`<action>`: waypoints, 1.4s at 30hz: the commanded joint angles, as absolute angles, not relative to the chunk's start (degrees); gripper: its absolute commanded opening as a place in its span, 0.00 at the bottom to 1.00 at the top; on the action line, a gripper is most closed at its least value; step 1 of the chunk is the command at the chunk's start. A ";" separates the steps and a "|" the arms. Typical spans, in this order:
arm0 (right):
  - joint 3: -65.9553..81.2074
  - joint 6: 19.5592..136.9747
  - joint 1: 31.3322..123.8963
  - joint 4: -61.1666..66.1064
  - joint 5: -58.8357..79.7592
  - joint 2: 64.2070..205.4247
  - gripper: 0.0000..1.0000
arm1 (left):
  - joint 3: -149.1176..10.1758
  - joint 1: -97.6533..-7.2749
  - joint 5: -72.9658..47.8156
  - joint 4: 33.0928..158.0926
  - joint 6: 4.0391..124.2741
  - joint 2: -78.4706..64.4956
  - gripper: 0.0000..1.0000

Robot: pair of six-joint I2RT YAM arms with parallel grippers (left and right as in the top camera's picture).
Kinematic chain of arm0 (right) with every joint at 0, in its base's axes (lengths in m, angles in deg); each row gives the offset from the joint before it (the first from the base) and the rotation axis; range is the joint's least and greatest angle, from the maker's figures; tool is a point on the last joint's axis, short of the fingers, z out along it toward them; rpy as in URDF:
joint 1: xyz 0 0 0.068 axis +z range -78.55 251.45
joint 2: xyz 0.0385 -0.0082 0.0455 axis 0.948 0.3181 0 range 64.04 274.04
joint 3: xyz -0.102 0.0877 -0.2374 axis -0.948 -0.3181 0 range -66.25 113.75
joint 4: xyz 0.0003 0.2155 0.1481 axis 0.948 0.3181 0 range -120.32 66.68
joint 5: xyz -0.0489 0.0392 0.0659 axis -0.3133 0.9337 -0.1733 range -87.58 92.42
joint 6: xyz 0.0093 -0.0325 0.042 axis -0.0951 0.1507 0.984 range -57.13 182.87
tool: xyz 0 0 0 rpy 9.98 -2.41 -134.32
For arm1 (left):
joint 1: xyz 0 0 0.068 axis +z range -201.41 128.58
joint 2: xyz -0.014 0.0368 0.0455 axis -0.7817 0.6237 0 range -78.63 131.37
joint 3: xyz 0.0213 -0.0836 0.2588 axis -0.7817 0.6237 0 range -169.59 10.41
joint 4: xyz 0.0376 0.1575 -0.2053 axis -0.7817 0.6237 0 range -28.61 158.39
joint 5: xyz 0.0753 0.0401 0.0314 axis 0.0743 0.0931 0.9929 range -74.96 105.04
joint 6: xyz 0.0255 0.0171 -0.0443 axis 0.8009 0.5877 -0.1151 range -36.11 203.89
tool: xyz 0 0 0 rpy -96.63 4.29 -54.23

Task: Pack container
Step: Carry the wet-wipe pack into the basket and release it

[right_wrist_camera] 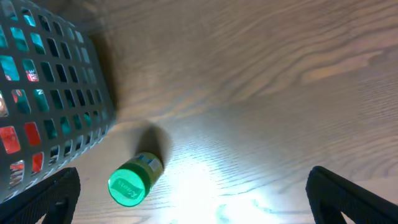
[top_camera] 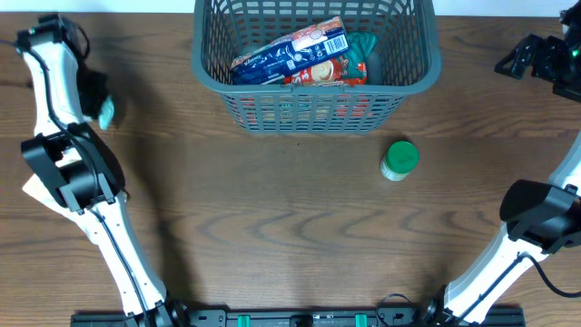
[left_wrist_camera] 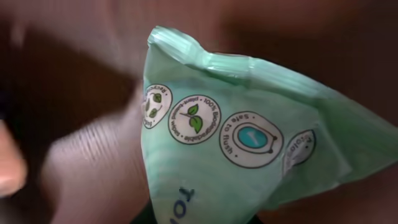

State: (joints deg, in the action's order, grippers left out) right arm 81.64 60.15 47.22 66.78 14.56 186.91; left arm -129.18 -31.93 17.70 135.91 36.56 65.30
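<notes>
The dark grey slotted container (top_camera: 316, 86) stands at the back centre and holds a blue packet (top_camera: 290, 53), a red packet (top_camera: 327, 73) and something teal. It also shows in the right wrist view (right_wrist_camera: 50, 118). My left gripper (top_camera: 94, 98) is at the far left, raised, shut on a pale green wipes packet (top_camera: 107, 113). That packet (left_wrist_camera: 236, 137) fills the left wrist view, with the fingers (left_wrist_camera: 202, 219) barely showing at the bottom. My right gripper (top_camera: 514, 62) is at the far right, open and empty (right_wrist_camera: 199, 202).
A small green-lidded jar (top_camera: 398, 160) lies on the wooden table in front of the container's right corner. In the right wrist view the jar (right_wrist_camera: 133, 181) lies between my open fingers' span, near the left one.
</notes>
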 commanded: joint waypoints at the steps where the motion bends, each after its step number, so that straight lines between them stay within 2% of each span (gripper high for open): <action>1: 81.47 59.60 47.53 66.98 14.89 187.17 0.99 | -132.46 -34.68 9.89 134.12 59.10 51.23 0.06; 7: 81.47 59.58 47.55 66.98 14.89 187.17 0.99 | -132.44 -41.66 -1.56 128.52 80.76 35.60 0.06; 12: 81.47 59.58 47.53 66.98 14.89 187.17 0.99 | -132.44 -53.92 -2.30 122.23 105.30 26.77 0.06; 16: 81.47 59.58 47.55 66.98 14.89 187.17 0.99 | -132.31 -62.68 -2.26 118.16 119.86 26.49 0.06; 20: 81.47 59.58 47.55 66.98 14.89 187.17 0.99 | -131.50 -66.68 -2.30 116.06 130.74 30.70 0.06; 23: 81.47 59.54 47.53 66.98 14.89 187.17 0.99 | -131.41 -67.32 -2.28 115.60 134.39 35.38 0.06; 29: 81.47 59.56 47.55 66.98 14.91 187.17 0.98 | -131.41 -66.55 -2.26 114.58 133.37 46.79 0.08; 31: 81.47 59.58 47.55 66.98 15.00 187.17 0.99 | -131.41 -66.35 -2.30 114.64 129.19 49.76 0.17; 33: 81.47 59.58 47.53 66.98 15.63 187.17 0.99 | -131.41 -66.33 -2.30 114.66 125.94 52.32 0.17; 36: 81.47 59.56 47.53 66.98 16.37 187.17 0.99 | -131.41 -66.33 -2.30 115.21 125.32 54.70 0.31; 37: 81.47 59.58 47.53 66.98 16.37 187.17 0.99 | -131.41 -66.33 -2.30 115.34 125.28 54.92 0.39; 40: 81.47 59.58 47.53 66.98 16.37 187.17 0.99 | -131.44 -66.33 -2.26 115.71 125.10 54.40 0.96; 42: 81.47 59.58 47.53 66.98 16.37 187.17 0.99 | -131.48 -66.33 -2.24 115.65 125.13 52.98 0.99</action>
State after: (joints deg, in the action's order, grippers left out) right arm 81.64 60.15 47.22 66.78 15.67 186.91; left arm -130.76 -66.53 -2.17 115.49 125.87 56.23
